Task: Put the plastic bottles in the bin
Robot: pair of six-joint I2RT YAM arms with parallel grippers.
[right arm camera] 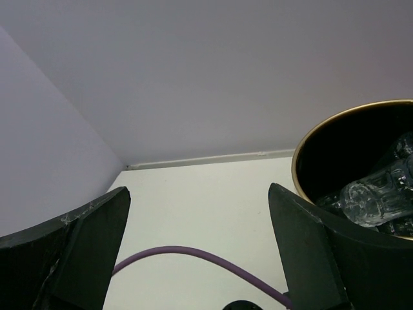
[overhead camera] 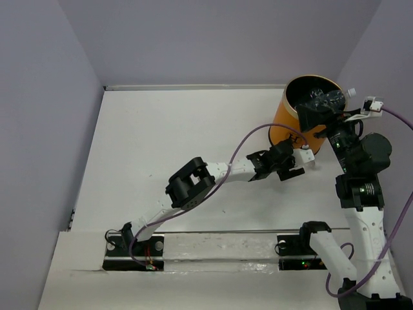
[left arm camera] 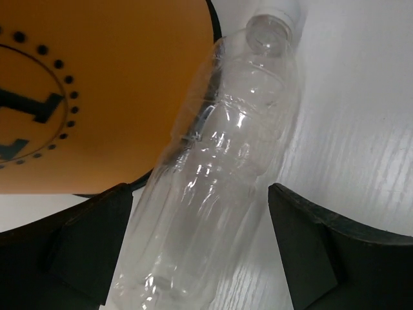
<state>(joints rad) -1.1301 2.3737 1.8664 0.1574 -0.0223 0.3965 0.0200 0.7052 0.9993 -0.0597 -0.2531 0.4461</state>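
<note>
The orange bin (overhead camera: pixel 284 119) stands at the back right. Its side with the round logo fills the upper left of the left wrist view (left arm camera: pixel 103 97). A clear plastic bottle (left arm camera: pixel 219 174) with a white cap lies on the table against the bin's base; it is faint in the top view (overhead camera: pixel 306 154). My left gripper (overhead camera: pixel 295 165) is open, with its jaws either side of this bottle (left arm camera: pixel 200 194) and a gap on the right. My right gripper (overhead camera: pixel 313 115) is open and empty (right arm camera: pixel 200 200), held above the bin's rim (right arm camera: pixel 300 168). Clear bottles (right arm camera: pixel 374 197) lie inside the bin. One white-capped bottle (overhead camera: pixel 348 94) pokes out at the far right rim.
A purple cable (overhead camera: pixel 258 135) arcs from the left arm over the table in front of the bin and shows in the right wrist view (right arm camera: pixel 193 253). Pale walls close in the table at the left, back and right. The arm bases sit on the near edge (overhead camera: pixel 213 248).
</note>
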